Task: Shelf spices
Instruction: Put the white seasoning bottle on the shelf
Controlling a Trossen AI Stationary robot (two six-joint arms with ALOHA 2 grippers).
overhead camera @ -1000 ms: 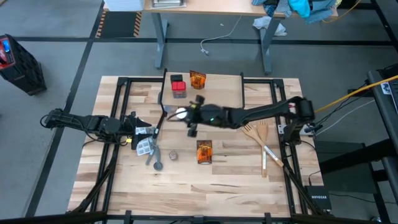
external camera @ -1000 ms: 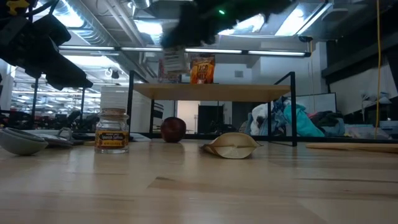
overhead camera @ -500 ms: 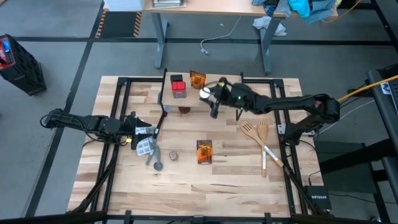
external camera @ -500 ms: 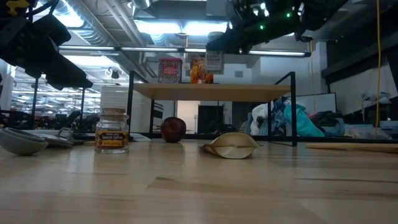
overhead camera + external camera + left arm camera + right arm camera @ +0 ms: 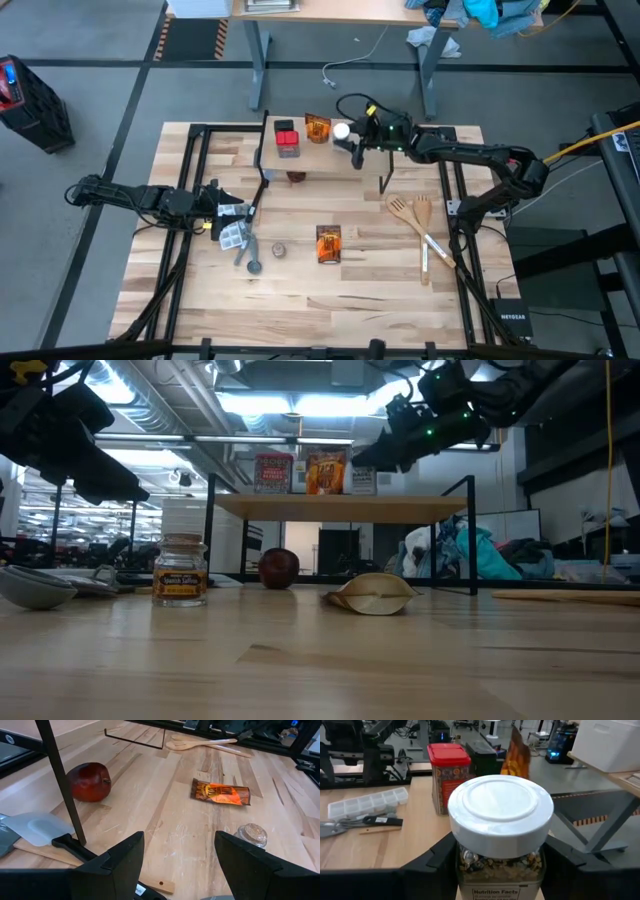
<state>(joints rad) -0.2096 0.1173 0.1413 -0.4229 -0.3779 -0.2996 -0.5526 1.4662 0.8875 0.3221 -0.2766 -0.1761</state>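
The big wooden plank desk [image 5: 300, 290] holds a small raised light-wood shelf on thin black legs [image 5: 370, 160] at its far side. The right arm reaches across to that shelf. The left arm waits low on the desk's left side, its left gripper [image 5: 232, 212] spread apart and holding nothing.

The right gripper [image 5: 347, 134] is clamped on a white-capped see-through jar of spice [image 5: 501, 827]. The jar stands upright, its long way pointing up and down, with one dark finger on each side of it. In the low view the jar [image 5: 364, 480] looks to be right at the shelf top, just beside an orange spice packet [image 5: 325, 471] and a red-topped box [image 5: 272, 473]. I cannot tell if its bottom is touching the board yet. The shelf is straight below the jar, so I think the next move is only a small way down and then letting go.

A second ago this gripper was over the middle of the desk. Half a second ago it was near the shelf's front edge. Now it is over the shelf, next to the other spices.

Still down on the desk are another orange packet [image 5: 328, 243] and a small brown-capped jar [image 5: 181, 568]. A dark red round fruit [image 5: 89, 782] lies under the shelf.
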